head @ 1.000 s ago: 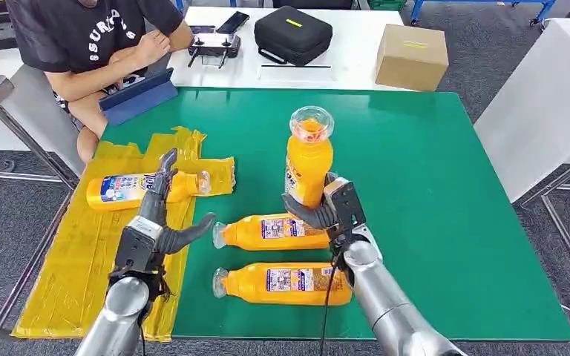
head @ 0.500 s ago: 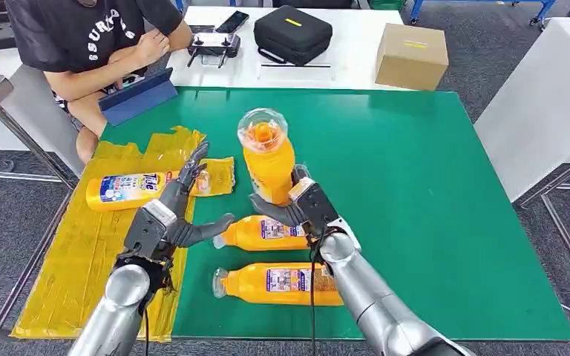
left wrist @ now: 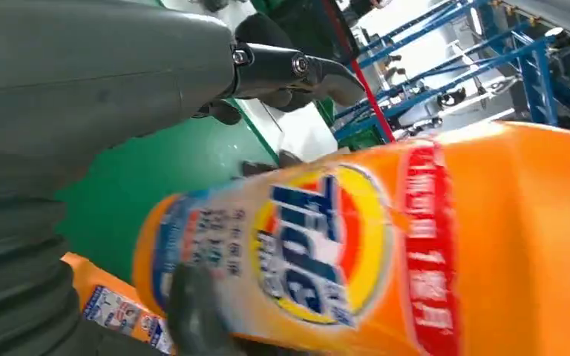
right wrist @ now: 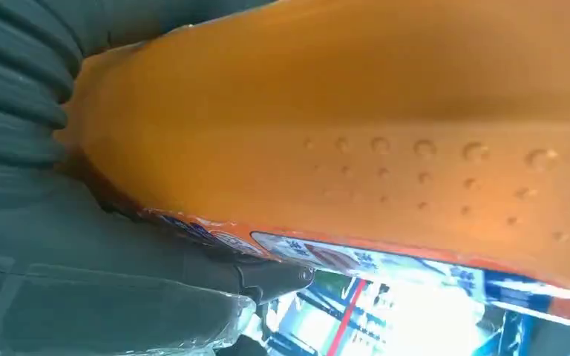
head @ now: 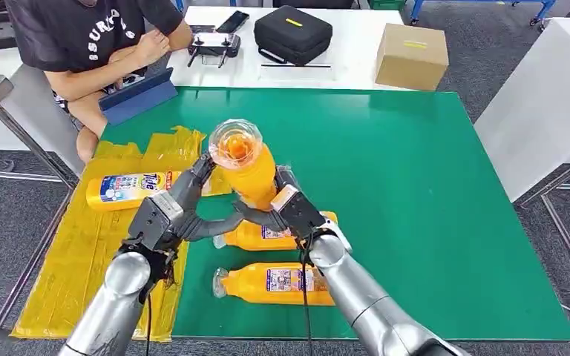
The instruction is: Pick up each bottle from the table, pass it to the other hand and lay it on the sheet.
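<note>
From overhead, the right hand (head: 286, 209) grips the orange bottle (head: 246, 167) upright above the table's (head: 430, 185) middle; the left hand (head: 169, 215), fingers spread and holding nothing, sits just beside it, sheet-side. Left wrist: bottle label (left wrist: 326, 245) close ahead. Right wrist: the bottle's body (right wrist: 356, 133) lies against the palm.

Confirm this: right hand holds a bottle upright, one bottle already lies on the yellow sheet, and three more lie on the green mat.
Not three: the head view shows two bottles lying on the green mat. The right hand does hold a bottle upright, and one bottle lies on the yellow sheet.

four orange bottles (head: 251, 167), one yellow sheet (head: 82, 252), one green mat (head: 415, 185), one cardboard box (head: 411, 56), one black case (head: 293, 34)
</note>
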### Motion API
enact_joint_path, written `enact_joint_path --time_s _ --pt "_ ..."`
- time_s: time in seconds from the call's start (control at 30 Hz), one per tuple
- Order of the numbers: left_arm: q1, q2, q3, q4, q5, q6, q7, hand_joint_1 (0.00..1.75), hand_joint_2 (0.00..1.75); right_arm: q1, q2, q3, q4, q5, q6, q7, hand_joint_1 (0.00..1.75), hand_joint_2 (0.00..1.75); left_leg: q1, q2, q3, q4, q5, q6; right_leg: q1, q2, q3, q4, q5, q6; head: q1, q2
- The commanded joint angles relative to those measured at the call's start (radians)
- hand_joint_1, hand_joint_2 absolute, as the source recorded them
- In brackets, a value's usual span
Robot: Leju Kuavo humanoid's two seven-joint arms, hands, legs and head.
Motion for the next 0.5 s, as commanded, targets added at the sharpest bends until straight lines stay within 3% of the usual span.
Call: enact_joint_path --time_s 0.03,0.5 --pt "-0.054 0.04 -0.044 0.057 0.014 0.036 -0.005 0.0 1.75 -0.09 0.017 0.054 0.134 0.015 -0.019 0.011 1.75 1.75 0.001 0.003 0.007 0.001 -0.004 -0.007 0.001 0.002 0.006 0.001 -0.003 -0.004 0.0 0.0" --pt "-0.04 0.039 -0.043 0.056 0.018 0.064 -0.008 0.0 1.75 -0.128 0.034 0.037 0.264 0.038 -0.097 -0.004 1.75 1.75 0.001 0.001 0.004 0.0 -0.002 -0.004 0.001 0.001 0.004 0.0 -0.002 -0.003 0.0 0.0"
